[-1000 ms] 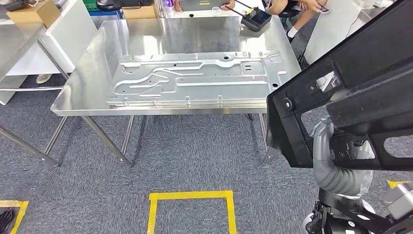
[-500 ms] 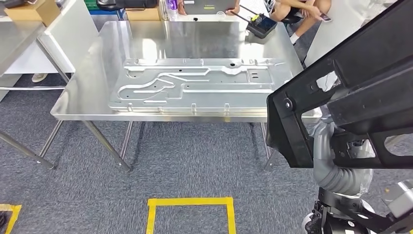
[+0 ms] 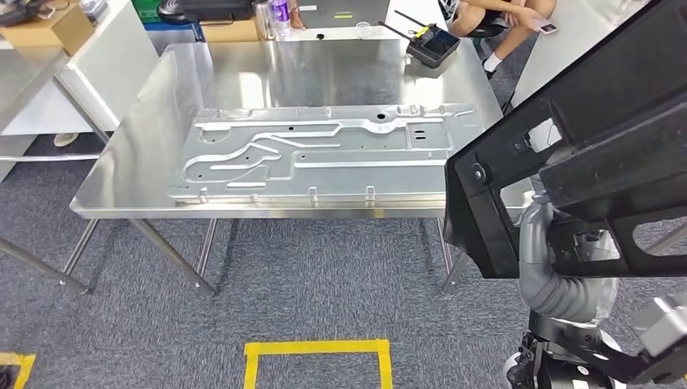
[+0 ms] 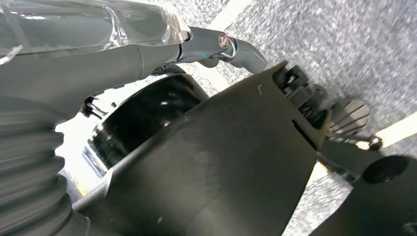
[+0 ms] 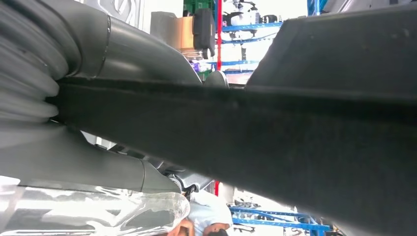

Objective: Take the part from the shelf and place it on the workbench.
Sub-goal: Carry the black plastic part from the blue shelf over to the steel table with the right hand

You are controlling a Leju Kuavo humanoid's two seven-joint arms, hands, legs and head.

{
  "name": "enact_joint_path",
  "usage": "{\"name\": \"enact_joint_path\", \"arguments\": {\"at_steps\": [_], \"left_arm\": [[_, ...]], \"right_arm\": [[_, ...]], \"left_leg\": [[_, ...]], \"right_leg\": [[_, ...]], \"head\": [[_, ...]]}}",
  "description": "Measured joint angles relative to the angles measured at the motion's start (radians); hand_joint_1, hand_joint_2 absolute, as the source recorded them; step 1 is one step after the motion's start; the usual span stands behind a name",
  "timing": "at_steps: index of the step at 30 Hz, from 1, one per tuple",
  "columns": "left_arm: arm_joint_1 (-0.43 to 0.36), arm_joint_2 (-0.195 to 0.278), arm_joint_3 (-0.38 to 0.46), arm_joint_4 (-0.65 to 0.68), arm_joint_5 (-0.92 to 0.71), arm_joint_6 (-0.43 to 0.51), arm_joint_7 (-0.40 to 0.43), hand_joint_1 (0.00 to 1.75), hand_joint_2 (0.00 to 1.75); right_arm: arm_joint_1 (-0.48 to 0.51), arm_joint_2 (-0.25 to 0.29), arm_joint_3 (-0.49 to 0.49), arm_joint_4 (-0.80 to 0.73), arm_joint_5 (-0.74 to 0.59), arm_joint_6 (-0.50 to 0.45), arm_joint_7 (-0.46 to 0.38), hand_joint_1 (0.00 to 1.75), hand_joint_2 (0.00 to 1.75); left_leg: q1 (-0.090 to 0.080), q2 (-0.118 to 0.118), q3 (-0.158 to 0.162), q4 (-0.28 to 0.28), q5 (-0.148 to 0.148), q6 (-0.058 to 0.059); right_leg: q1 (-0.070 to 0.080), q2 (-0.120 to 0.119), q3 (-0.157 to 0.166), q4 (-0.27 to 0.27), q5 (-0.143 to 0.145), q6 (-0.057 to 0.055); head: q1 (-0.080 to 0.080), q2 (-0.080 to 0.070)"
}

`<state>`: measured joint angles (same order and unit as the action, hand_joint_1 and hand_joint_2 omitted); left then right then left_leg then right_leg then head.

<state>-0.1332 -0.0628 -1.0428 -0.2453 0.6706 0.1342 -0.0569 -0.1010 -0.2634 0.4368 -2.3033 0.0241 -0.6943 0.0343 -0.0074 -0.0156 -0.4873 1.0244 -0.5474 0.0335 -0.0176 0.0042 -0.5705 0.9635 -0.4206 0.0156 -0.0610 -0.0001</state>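
Dark fingers (image 5: 123,64) of the right hand (image 5: 98,123) clamped on the black part (image 3: 567,154), left hand (image 4: 74,64) near it, its grip, if any, unclear, part carried just off the steel tabletop (image 3: 130,154) corner, stamped metal panel (image 3: 316,154) lying on that tabletop, yellow tape square (image 3: 316,356) on the carpet before it.

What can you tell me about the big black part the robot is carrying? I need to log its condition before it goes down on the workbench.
The black part is a large, matte, plastic-looking piece with flat panels, thick edges, open cut-outs and a small round fastener near its lower corner. It is held tilted in the air at the robot's right side, above the carpet, beside the near right corner of the steel workbench and not resting on it. The right wrist view shows the right hand clasped around its edge. No damage shows.
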Motion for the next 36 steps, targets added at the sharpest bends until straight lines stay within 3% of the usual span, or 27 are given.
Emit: {"name": "enact_joint_path", "arguments": {"at_steps": [2,3,4,5,7,9,11,14,16,18,19,20,21,23,24,26,29,31,34,35,36], "left_arm": [[-0.005,0.0,0.0,0.0,0.002,0.003,-0.002,0.0,1.75],[-0.009,0.0,0.001,0.0,0.002,0.004,-0.002,0.0,1.75],[-0.013,0.001,0.001,0.0,0.002,0.006,-0.002,0.0,1.75],[-0.015,0.001,0.001,0.0,0.002,0.007,-0.001,0.0,1.75],[-0.013,0.001,0.001,0.0,0.001,0.008,0.002,0.0,1.75],[-0.008,0.001,0.0,0.0,0.001,0.008,0.005,0.0,1.75],[-0.005,0.002,0.0,0.001,0.003,0.008,0.006,0.0,1.75],[-0.006,0.001,0.001,0.001,0.004,0.007,0.008,0.0,1.75],[-0.005,0.0,0.001,0.001,0.004,0.007,0.011,0.0,1.75],[-0.004,0.0,0.0,0.001,0.003,0.007,0.014,0.0,1.75],[-0.003,0.0,0.0,0.001,0.003,0.007,0.015,0.0,1.75],[-0.002,0.0,0.0,0.001,0.003,0.007,0.016,0.0,1.75],[-0.001,0.0,0.0,0.001,0.003,0.007,0.016,0.0,1.75],[0.001,0.0,0.0,0.001,0.002,0.007,0.018,0.0,1.75],[0.001,0.001,0.0,0.001,0.002,0.007,0.018,0.0,1.75],[0.001,0.002,0.0,0.002,0.001,0.007,0.02,0.0,1.75],[0.001,0.004,-0.001,0.002,0.0,0.006,0.022,0.0,1.75],[-0.001,0.004,-0.001,0.002,0.0,0.006,0.021,0.0,1.75],[-0.009,0.006,0.0,0.002,0.004,0.0,0.018,0.0,1.75],[-0.012,0.006,0.001,0.002,0.006,-0.001,0.018,0.0,1.75],[-0.014,0.006,0.001,0.002,0.01,-0.002,0.018,0.0,1.75]], "right_arm": [[0.0,0.0,0.0,0.0,0.0,0.0,0.0,1.75,1.75],[0.001,0.0,0.0,0.001,0.0,0.0,0.001,1.75,1.75],[0.001,0.0,0.0,0.002,0.0,0.0,0.001,1.75,1.75],[0.001,0.0,0.0,0.003,0.0,0.0,0.002,1.75,1.75],[0.001,0.0,0.0,0.004,0.0,0.0,0.003,1.75,1.75],[0.0,0.001,0.0,0.005,0.001,0.0,0.004,1.75,1.75],[0.0,0.001,0.001,0.007,0.0,0.0,0.005,1.75,1.75],[-0.001,0.001,0.001,0.008,-0.004,0.0,0.005,1.75,1.75],[-0.002,0.001,0.0,0.009,-0.007,0.0,0.002,1.75,1.75],[0.0,0.001,0.0,0.01,-0.011,0.0,0.001,1.75,1.75],[0.001,0.001,0.0,0.012,-0.012,0.0,0.001,1.75,1.75],[0.001,0.001,0.0,0.013,-0.013,0.0,0.001,1.75,1.75],[0.002,0.001,0.0,0.014,-0.013,0.0,0.001,1.75,1.75],[0.001,0.001,0.0,0.016,-0.013,0.0,0.001,1.75,1.75],[0.001,0.001,0.0,0.017,-0.013,0.0,0.001,1.75,1.75],[0.0,0.002,0.0,0.02,-0.012,0.0,0.002,1.75,1.75],[0.001,0.002,0.0,0.024,-0.012,0.0,0.002,1.75,1.75],[-0.001,0.002,0.0,0.024,-0.012,0.0,0.001,1.75,1.75],[-0.001,0.002,0.0,0.025,-0.012,0.0,0.002,1.75,1.75],[-0.001,0.002,0.0,0.025,-0.012,0.0,0.002,1.75,1.75],[-0.002,0.002,0.0,0.026,-0.012,0.0,0.002,1.75,1.75]], "left_leg": [[0.005,0.0,-0.094,0.159,-0.051,-0.012],[0.006,0.0,-0.136,0.22,-0.061,-0.015],[0.006,0.0,-0.16,0.244,-0.05,-0.017],[0.006,0.001,-0.162,0.222,-0.017,-0.015],[0.004,0.001,-0.121,0.083,0.084,-0.006],[-0.003,0.002,-0.08,-0.035,0.137,0.008],[-0.01,0.003,-0.068,-0.063,0.132,0.017],[-0.002,0.002,-0.045,-0.084,0.128,0.028],[0.004,0.002,-0.023,-0.097,0.122,0.038],[0.005,0.003,-0.01,-0.098,0.11,0.044],[0.005,0.003,-0.003,-0.098,0.103,0.044],[0.006,0.002,0.006,-0.098,0.095,0.042],[0.008,0.0,0.018,-0.098,0.086,0.039],[0.011,-0.002,0.043,-0.098,0.064,0.028],[0.01,-0.003,0.051,-0.096,0.051,0.021],[0.007,-0.003,0.055,-0.096,0.036,0.009],[0.008,0.0,0.058,-0.09,0.019,-0.001],[0.01,0.002,0.015,-0.003,-0.016,-0.011],[0.008,0.003,-0.118,0.216,-0.078,-0.019],[0.006,0.003,-0.142,0.244,-0.07,-0.016],[0.004,0.003,-0.151,0.236,-0.042,-0.01]], "right_leg": [[0.0,-0.003,0.01,0.0,-0.011,-0.006],[0.0,-0.004,0.015,0.0,-0.017,-0.005],[0.0,-0.004,0.023,0.0,-0.023,-0.005],[0.0,-0.003,0.034,0.0,-0.03,-0.004],[0.0,0.0,0.057,-0.001,-0.046,-0.001],[0.003,0.003,0.07,-0.003,-0.058,0.007],[0.004,0.004,0.071,-0.007,-0.063,0.016],[0.005,0.001,0.075,0.006,-0.077,0.03],[0.004,0.001,0.03,0.101,-0.116,0.037],[0.002,0.001,-0.067,0.255,-0.165,0.042],[0.0,0.001,-0.107,0.303,-0.168,0.044],[-0.002,0.001,-0.13,0.314,-0.149,0.046],[-0.004,0.0,-0.128,0.279,-0.106,0.048],[-0.01,-0.003,-0.077,0.135,-0.008,0.055],[-0.011,-0.003,-0.051,0.07,0.018,0.055],[-0.009,-0.001,-0.029,0.023,0.016,0.046],[-0.008,0.003,-0.025,0.022,-0.001,0.021],[-0.01,0.001,-0.015,0.021,-0.012,0.009],[-0.008,-0.002,0.005,0.02,-0.031,0.002],[-0.005,-0.002,0.015,0.02,-0.039,0.001],[-0.002,0.0,0.028,0.02,-0.048,0.001]], "head": [[-0.003,0.0],[-0.003,0.0],[-0.003,0.0],[-0.003,0.0],[-0.003,0.0],[-0.003,0.0],[-0.003,0.0],[-0.001,0.0],[0.002,0.0],[0.004,0.0],[0.004,0.0],[0.004,0.0],[0.004,0.0],[0.005,0.0],[0.005,0.0],[0.005,0.0],[0.003,0.0],[0.001,0.0],[-0.002,0.0],[-0.002,0.0],[-0.003,0.0]]}}
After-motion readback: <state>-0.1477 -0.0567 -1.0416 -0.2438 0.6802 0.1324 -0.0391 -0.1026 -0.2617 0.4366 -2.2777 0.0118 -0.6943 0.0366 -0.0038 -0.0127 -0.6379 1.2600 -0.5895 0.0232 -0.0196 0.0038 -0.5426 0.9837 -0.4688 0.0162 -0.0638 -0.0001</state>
